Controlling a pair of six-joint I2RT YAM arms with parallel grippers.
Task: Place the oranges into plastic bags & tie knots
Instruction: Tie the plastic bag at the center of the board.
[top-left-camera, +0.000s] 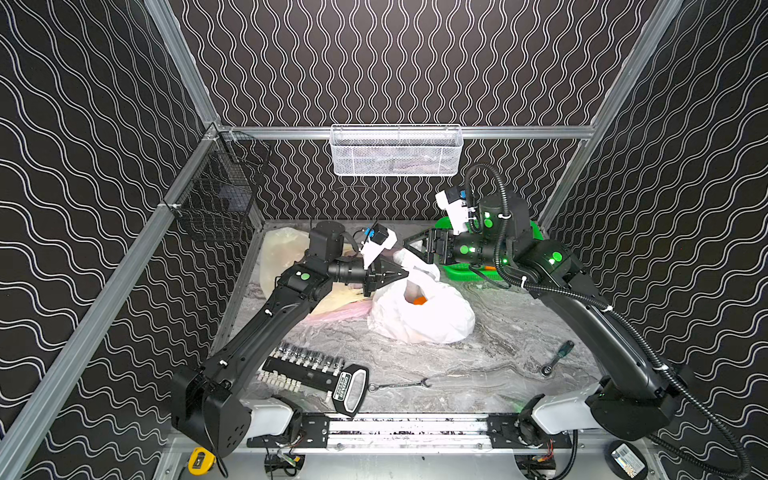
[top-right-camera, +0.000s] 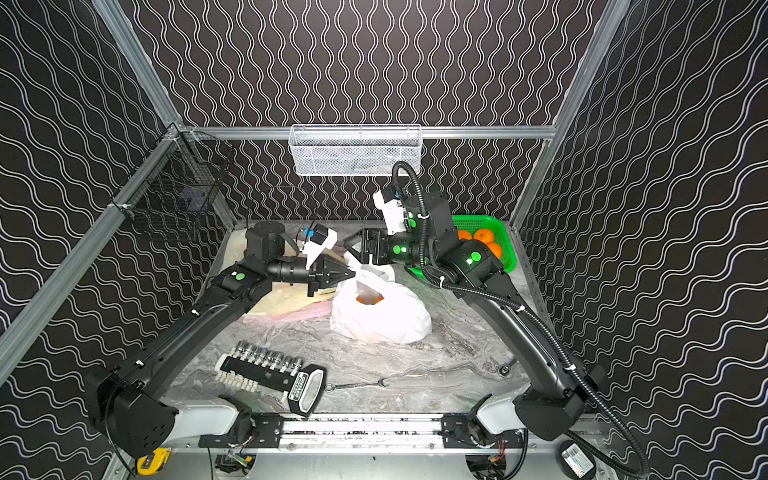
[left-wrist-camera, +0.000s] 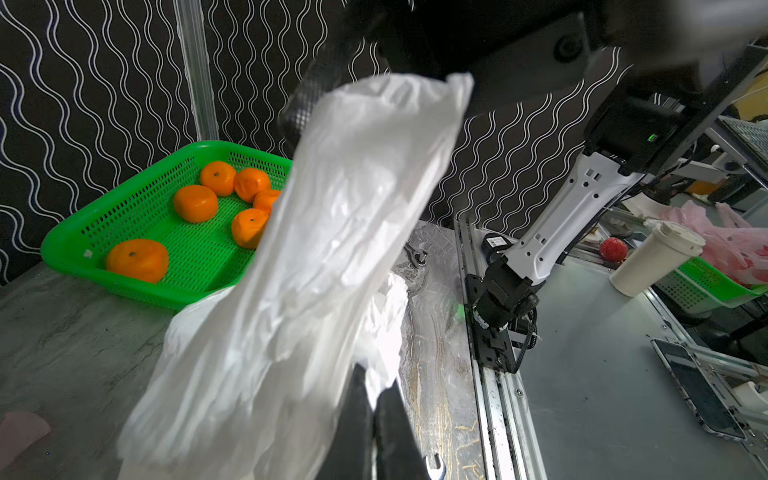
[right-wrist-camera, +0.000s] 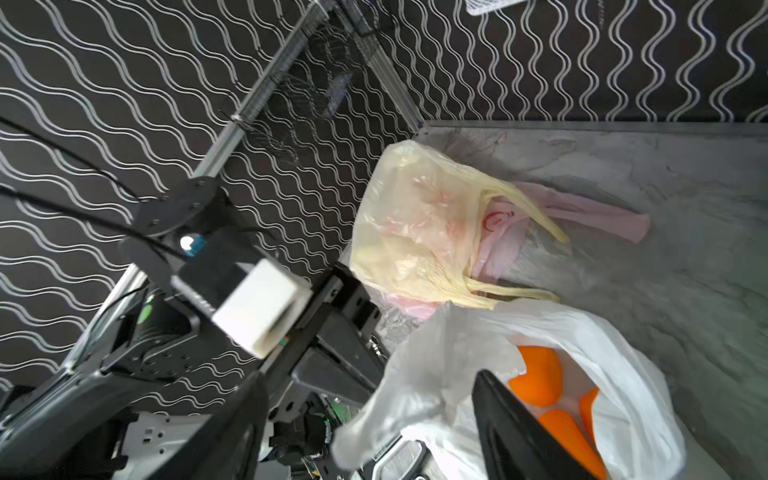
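Since the left gripper (top-left-camera: 401, 275) is clamped shut on one handle of the white bag (top-left-camera: 419, 320), both top views show that bag slumped mid-table with its mouth lifted and oranges (top-left-camera: 420, 300) inside. The right gripper (top-left-camera: 409, 246) hangs spread wide at the bag's 12 o'clock, holding nothing. The green basket (top-right-camera: 500, 232) sits at its 2 o'clock, and the yellowish bag (top-left-camera: 282, 249) and pink bag (top-left-camera: 332, 313) lie flat at its 9 o'clock. From the left wrist, the film runs as a crumpled strip away from my closed fingers (left-wrist-camera: 353, 424), with six more fruits loose in the basket behind. From the right wrist, the jaws straddle the other, loose handle, one finger over the open mouth where orange fruit shows; whether either touches the film I cannot tell. I judge the film thin, slick and limp: it will slip out of a shallow pinch and may tear under a hard pull. The fruit, light as it is, gives the only weight to anchor the bottom. I would take the free handle low, where it bunches.
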